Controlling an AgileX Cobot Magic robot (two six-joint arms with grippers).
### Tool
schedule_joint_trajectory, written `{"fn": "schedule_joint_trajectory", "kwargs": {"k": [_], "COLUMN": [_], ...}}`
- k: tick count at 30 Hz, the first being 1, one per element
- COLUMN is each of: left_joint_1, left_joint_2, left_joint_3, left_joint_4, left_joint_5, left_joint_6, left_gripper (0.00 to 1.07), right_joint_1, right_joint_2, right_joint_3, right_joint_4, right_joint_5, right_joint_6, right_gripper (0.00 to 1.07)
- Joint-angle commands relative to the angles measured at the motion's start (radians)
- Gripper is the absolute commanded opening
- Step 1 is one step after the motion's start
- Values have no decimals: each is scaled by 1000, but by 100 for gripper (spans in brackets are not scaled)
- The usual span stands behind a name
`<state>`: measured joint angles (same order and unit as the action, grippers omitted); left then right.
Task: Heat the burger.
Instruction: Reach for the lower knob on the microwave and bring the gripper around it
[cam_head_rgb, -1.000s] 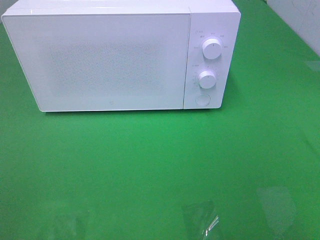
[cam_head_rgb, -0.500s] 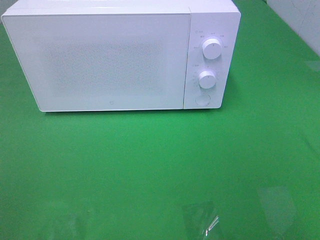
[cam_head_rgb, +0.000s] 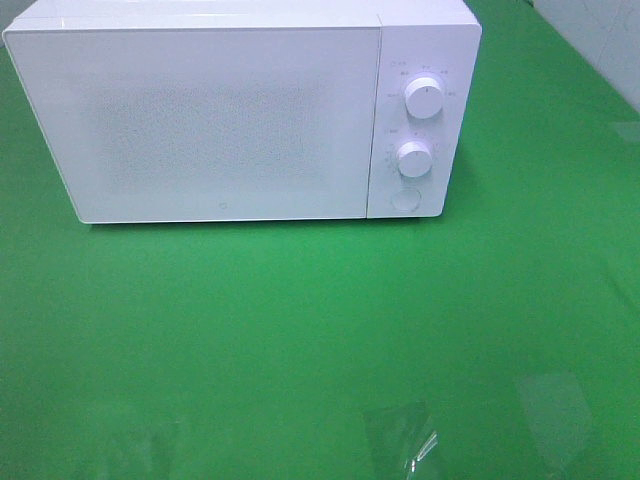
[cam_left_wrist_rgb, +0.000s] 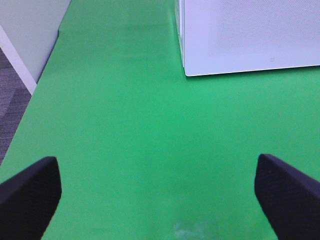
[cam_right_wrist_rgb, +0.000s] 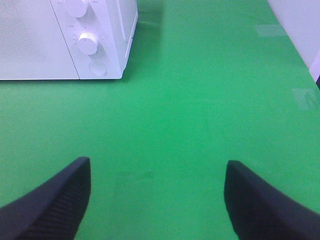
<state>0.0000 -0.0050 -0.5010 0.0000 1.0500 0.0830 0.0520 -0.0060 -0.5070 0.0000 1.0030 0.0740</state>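
Two sets of fingers stand wide for you, nothing held: left gripper (cam_left_wrist_rgb: 159, 197), right gripper (cam_right_wrist_rgb: 157, 200) | microwave (cam_head_rgb: 220, 120) upper left of high view, door shut | burger: you cannot tell where

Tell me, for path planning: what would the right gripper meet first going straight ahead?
Probably nothing: ahead of the right gripper only green table shows; the microwave stands off to its left, depth unclear.

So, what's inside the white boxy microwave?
Nothing visible: the white boxy microwave has its speckled door shut and opaque, covering the interior. No burger shows anywhere.
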Motion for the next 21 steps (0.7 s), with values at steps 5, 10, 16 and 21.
{"fn": "schedule_joint_trajectory", "kwargs": {"k": [5,10,16,21], "left_joint_1": [0,0,0,0], "left_joint_2": [-24,-24,-24,-24], "left_joint_3": [3,3,3,3], "left_joint_4": [0,0,0,0], "left_joint_5": [-12,-12,-12,-12], "left_joint_6": [4,4,4,4], "left_gripper": [98,98,98,98], "right_joint_1": [-6,-6,-6,-6], "right_joint_2": [-4,64,205,328], "right_joint_3": [-10,-50,-55,-55], "right_joint_4": [-9,-9,-18,-17], "right_joint_5": [-14,-95,-202,-295], "right_joint_6": [0,-1,-1,-1], "right_gripper": [73,78,78,75]}}
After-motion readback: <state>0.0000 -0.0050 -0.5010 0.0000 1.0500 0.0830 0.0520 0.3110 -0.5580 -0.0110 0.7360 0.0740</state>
